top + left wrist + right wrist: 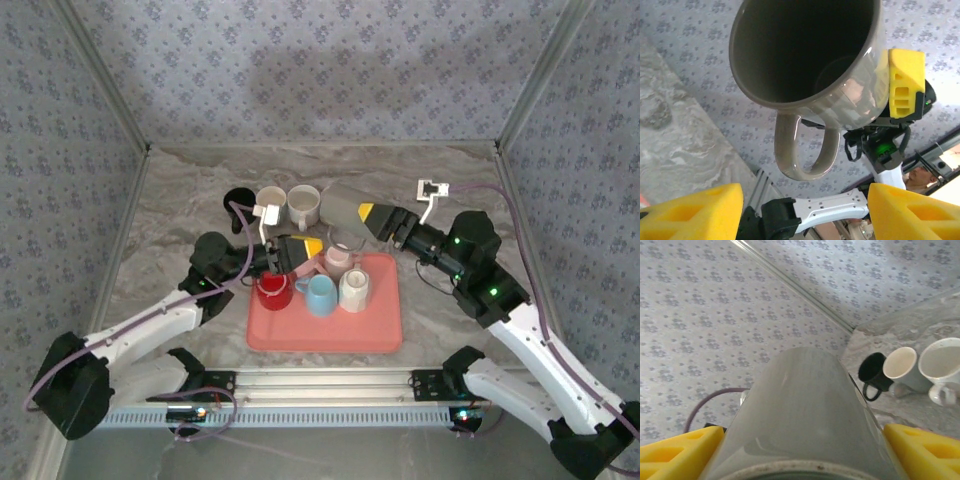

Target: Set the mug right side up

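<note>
1. The right gripper is clenched on the grey mug and holds it off the table, above the back edge of the red tray.
2. The grey mug lies roughly on its side in the air. Its mouth points toward the left arm and its base end sits between the right gripper's yellow fingers.
3. In the left wrist view the dark inside of the grey mug faces the camera. Its handle hangs below the body, and one yellow finger of the right gripper presses on the wall.
4. The left gripper is released, with nothing between its yellow pads. It sits high above the tray's back-left corner and looks up at the mug, apart from it.
5. In the right wrist view the grey mug runs away from the camera, and both fingers bear on its sides.
6. On the tray stand the red mug, the blue mug, the pale mug and the pink mug.
7. Behind the tray, three mugs stand in a row on the table, mouths up: the black mug, the beige mug and the white mug.
</note>
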